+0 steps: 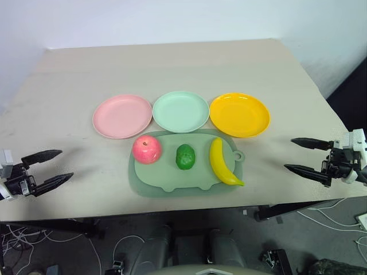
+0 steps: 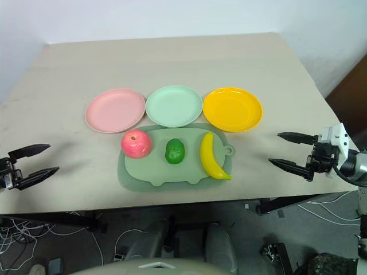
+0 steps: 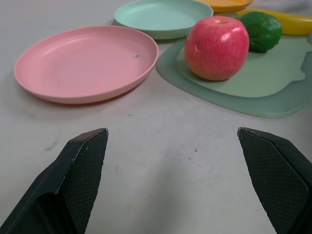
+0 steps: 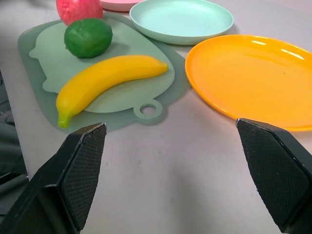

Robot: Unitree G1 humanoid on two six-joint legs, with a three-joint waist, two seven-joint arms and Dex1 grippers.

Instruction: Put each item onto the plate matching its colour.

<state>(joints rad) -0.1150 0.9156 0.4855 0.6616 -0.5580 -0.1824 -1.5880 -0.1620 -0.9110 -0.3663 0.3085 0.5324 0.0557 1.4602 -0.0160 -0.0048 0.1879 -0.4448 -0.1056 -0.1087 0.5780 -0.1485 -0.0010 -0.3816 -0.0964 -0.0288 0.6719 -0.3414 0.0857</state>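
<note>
- Left gripper is hovering at the frame's lower left, fingers spread, empty.
- Pink plate, mint plate and yellow plate are sitting in a row at centre.
- Apple, green fruit and banana are lying on the mat below.
- Right gripper is hanging at right, spread, empty.

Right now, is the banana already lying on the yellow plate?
No, the banana lies on the green mat, apart from the yellow plate.

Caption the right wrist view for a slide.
Open right gripper facing curved yellow toy banana on sage-green mat, beside round yellow-orange plastic plate.
</note>
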